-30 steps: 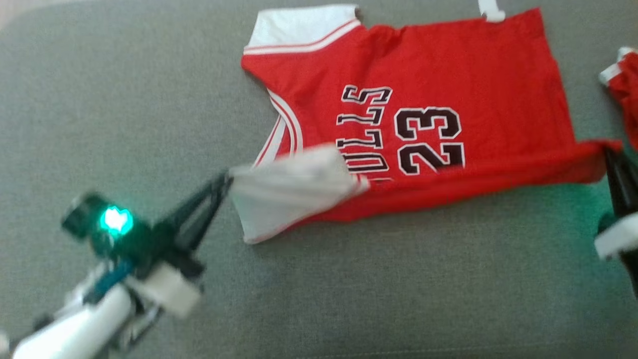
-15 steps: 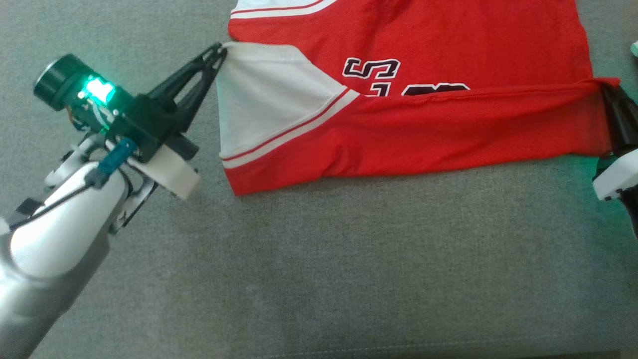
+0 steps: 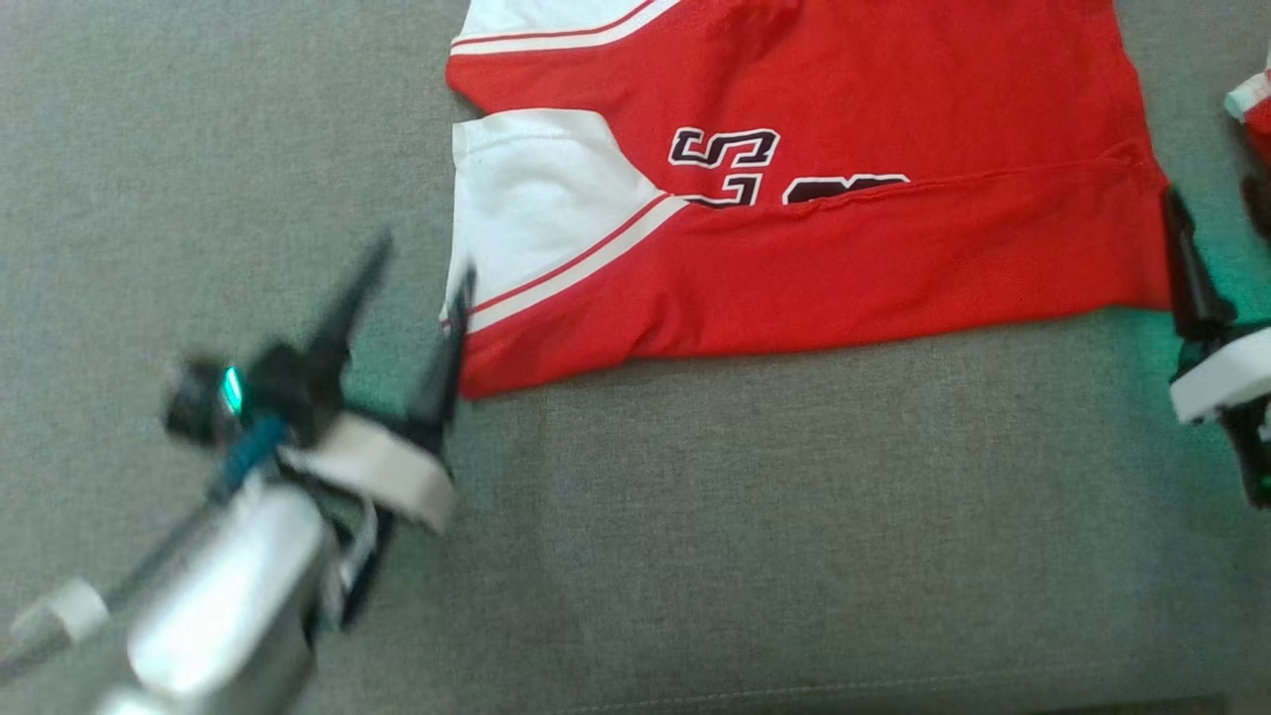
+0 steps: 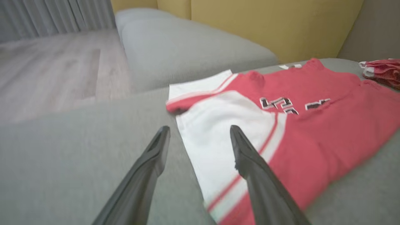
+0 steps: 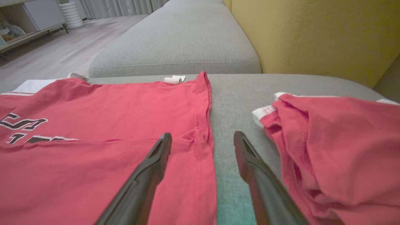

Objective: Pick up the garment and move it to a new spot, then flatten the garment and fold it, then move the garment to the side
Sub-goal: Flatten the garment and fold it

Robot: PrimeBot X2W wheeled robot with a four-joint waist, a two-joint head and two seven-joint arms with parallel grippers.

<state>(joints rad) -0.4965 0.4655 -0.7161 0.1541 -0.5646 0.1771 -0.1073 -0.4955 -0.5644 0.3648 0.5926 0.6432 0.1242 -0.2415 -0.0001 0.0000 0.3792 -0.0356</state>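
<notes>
Just beside the spread left claw (image 3: 424, 264) lies the garment (image 3: 844, 248).

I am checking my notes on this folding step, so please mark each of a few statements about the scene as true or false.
1. The left gripper is open and holds nothing. True.
2. The jersey lies on a wooden table. False: it lies on a grey sofa cushion.
3. The right gripper is shut on the jersey's hem. False: it is open.
4. A second red garment lies beside the jersey. True.
</notes>
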